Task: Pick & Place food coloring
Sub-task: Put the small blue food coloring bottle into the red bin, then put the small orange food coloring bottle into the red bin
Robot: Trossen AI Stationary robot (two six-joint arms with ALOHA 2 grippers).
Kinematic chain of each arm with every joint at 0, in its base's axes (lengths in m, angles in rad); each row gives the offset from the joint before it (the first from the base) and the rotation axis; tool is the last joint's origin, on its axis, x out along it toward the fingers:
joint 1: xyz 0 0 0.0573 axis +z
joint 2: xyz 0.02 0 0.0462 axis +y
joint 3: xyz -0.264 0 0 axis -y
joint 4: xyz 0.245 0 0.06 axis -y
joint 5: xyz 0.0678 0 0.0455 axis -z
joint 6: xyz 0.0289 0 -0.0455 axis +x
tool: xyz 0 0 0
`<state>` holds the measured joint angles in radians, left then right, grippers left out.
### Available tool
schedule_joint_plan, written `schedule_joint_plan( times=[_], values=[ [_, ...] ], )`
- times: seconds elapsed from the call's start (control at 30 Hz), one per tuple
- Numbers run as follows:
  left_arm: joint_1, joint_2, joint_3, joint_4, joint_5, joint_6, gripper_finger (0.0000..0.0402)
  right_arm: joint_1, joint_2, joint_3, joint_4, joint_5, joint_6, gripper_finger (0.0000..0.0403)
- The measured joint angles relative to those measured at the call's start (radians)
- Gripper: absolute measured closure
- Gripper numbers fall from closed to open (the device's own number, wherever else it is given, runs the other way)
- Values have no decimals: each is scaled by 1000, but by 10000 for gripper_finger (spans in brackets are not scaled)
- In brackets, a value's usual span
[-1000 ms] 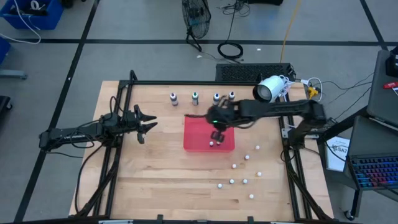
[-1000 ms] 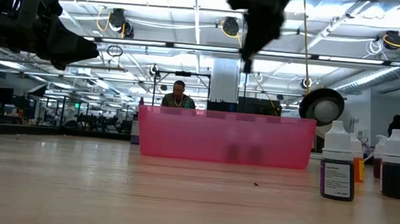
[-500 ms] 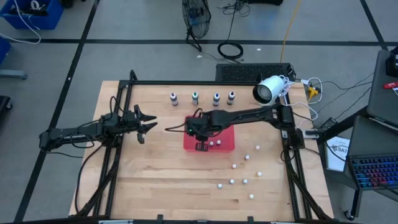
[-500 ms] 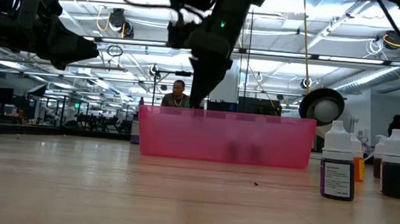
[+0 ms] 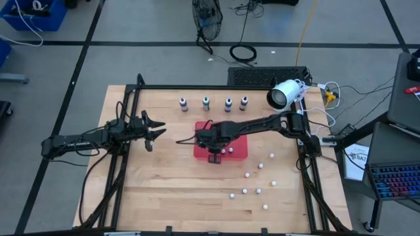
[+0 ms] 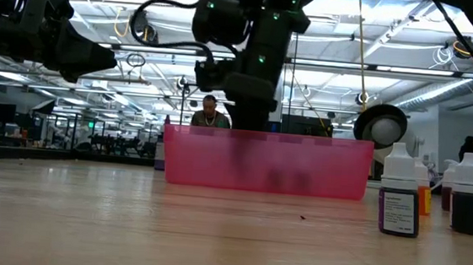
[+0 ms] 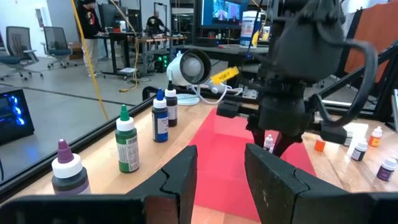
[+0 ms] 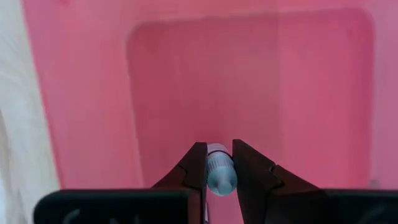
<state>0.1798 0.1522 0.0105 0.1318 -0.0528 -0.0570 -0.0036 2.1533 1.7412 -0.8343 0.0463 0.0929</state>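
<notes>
The pink bin's [image 6: 265, 162] translucent wall blurs the right gripper's [image 8: 219, 163] fingertips — its small bottle [image 8: 220, 172] shows cap-end only, label unseen. Rightmost dark bottle [image 6: 472, 195] — wholly in view.

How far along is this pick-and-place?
Done: at least one small white piece lies in the pink bin. In hand: the right gripper is shut on a small pale-capped bottle low inside that bin. Left: four food coloring bottles stand in a row beyond the bin. The left gripper waits open at the table's left.
</notes>
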Motion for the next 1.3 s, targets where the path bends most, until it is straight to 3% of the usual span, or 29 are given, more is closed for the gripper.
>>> schedule_joint_plan(
  times=[0.23, 0.5, 0.73, 1.07, 1.2, 1.3],
  values=[
    [0, 0, 0, 0, 0, 0, 265, 0, -3, -39, 28, 2, 19, 358],
    [0, 0, 0, 0, 0, 0, 265, 0, -27, -42, 29, 2, 60, 266],
    [0, 0, 0, 0, 0, 0, 265, 4, -121, -42, -15, 2, 122, 244],
    [0, 0, 0, 0, 0, 0, 265, 159, -294, -47, -575, 17, 538, 248],
    [0, 0, 0, 0, 0, 0, 265, 262, -360, -131, -591, 102, 664, 248],
    [0, 0, 0, 0, 0, 0, 265, 302, -417, -228, -569, 106, 755, 242]
  ],
)
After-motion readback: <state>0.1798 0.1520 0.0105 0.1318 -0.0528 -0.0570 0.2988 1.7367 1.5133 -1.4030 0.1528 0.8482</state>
